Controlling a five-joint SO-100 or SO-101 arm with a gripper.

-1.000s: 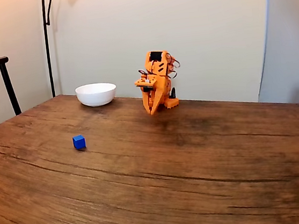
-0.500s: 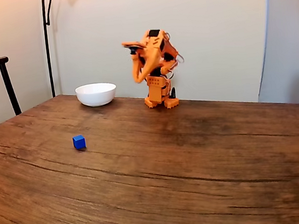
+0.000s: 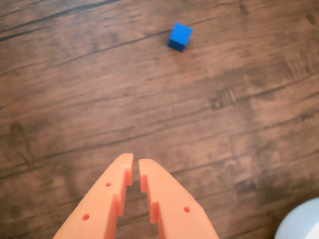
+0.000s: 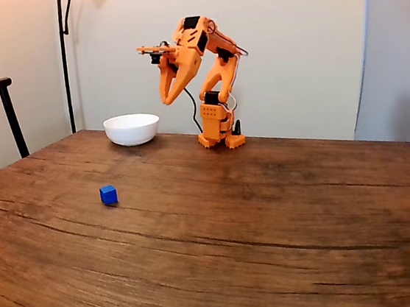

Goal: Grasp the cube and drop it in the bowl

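One small bright blue cube (image 4: 108, 195) sits alone on the dark-grained wooden table (image 4: 272, 220), well apart from the round white bowl (image 4: 132, 128) that stands near the table's far edge in the fixed view, just beside the base of the orange arm (image 4: 215, 115). The orange two-finger gripper (image 3: 135, 164) hangs high above the table with its tips pointing down; in the wrist view its jaws stand nearly together, only a thin slit between them, and they hold nothing. In that view the cube lies near the top of the frame, a little right of the line the fingertips point along, and the bowl's rim (image 3: 301, 224) peeks in at the lower right corner. The step in hand looks like the reach toward the cube. To do it well, the jaws should be spread wider than the cube before the descent, the wrist swung until the cube sits centred between the tips, and the fingers brought down to straddle two flat, opposite faces rather than a corner, since the cube seems turned slightly askew.
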